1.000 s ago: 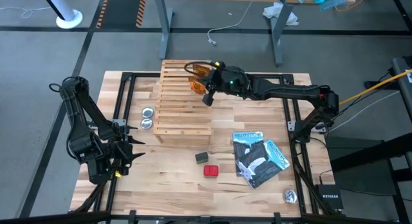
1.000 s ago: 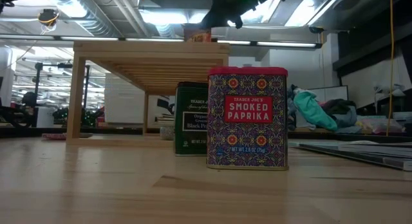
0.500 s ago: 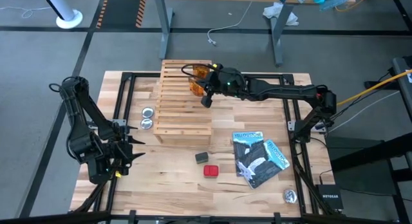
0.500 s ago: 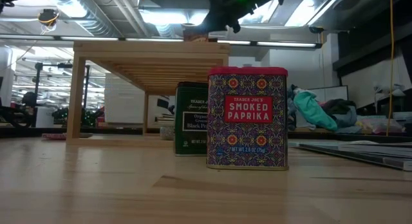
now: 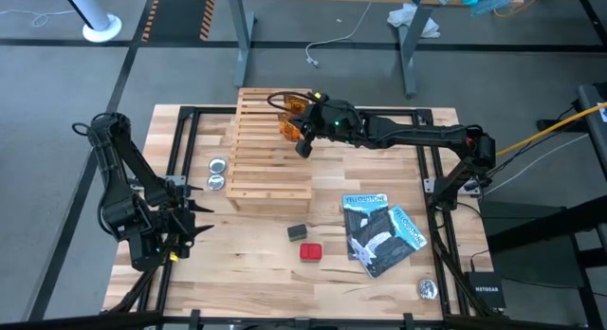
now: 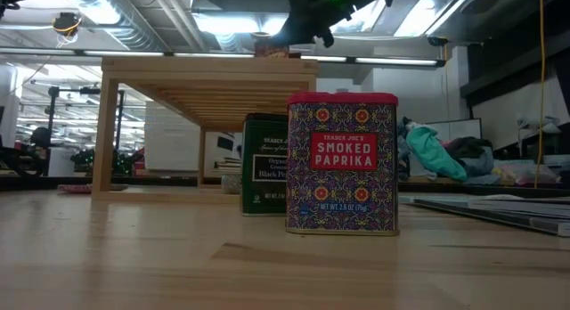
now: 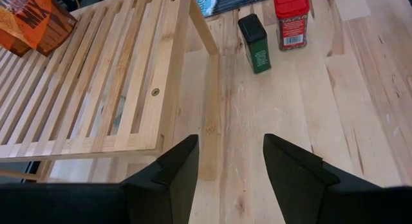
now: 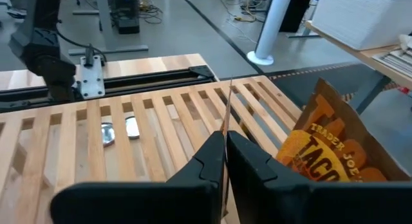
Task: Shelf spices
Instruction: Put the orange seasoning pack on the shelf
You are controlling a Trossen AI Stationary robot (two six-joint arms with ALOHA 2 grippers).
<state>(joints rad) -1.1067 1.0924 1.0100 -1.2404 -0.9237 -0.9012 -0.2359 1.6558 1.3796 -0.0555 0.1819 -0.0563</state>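
Right gripper (image 5: 305,146) hovers over the far end of the shelf (image 5: 270,164), fingers pinched on the thin edge of an orange packet (image 8: 226,121), with another taco packet (image 8: 325,150) already on the slats beside it. Looks like the placing step: next call is lowering and letting go cleanly. Left gripper (image 7: 228,163) waits spread by the near-left edge; red box (image 5: 310,251) and dark grey box (image 5: 298,232) remain on the table.

silver tins (image 5: 217,174): two small round ones, side by side on the tabletop's left part
booklets (image 5: 380,233): two blue-and-black, overlapping, on the right near part
round silver object (image 5: 428,288): alone at the near right corner
tabletop (image 5: 247,259): butcher-block wood
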